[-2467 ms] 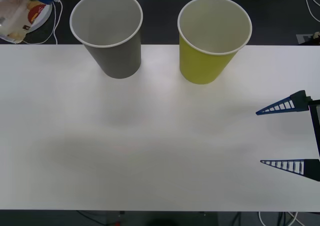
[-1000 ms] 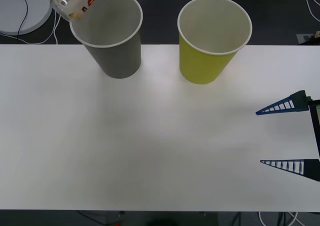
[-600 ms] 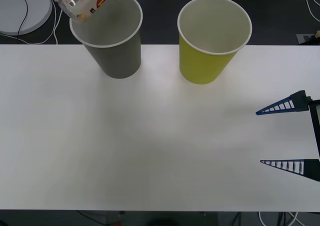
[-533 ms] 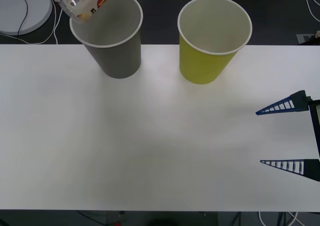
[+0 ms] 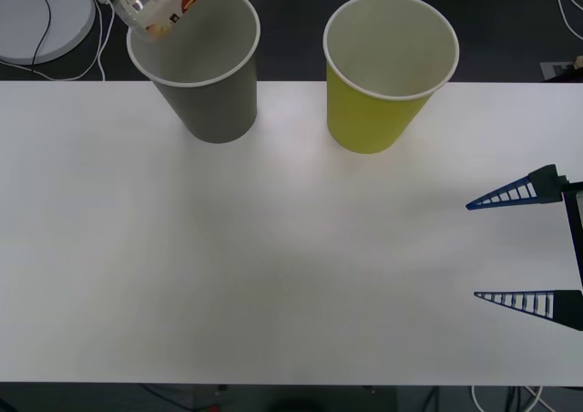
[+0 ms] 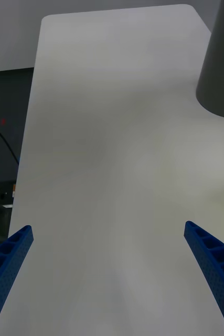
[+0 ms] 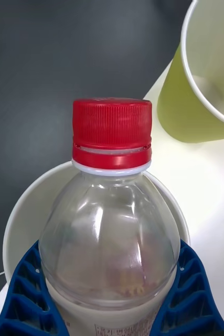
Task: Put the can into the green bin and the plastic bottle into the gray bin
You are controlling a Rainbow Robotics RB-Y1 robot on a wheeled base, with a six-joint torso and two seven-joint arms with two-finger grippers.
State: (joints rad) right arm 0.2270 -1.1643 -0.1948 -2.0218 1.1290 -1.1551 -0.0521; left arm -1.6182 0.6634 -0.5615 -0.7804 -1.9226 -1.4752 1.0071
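While left hand clamps it over gray bin, plastic bottle: clear, red-capped, empty

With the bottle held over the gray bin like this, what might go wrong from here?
1. In the front view the bottle hangs over the far-left rim of the gray bin, not its middle. Released now, it may hit the rim and fall outside.
2. A knock on the rim could tip the bin.
3. The left gripper holds the bottle tilted, base toward the opening, so it might slip out early.

The right gripper waits open at the table's right edge.
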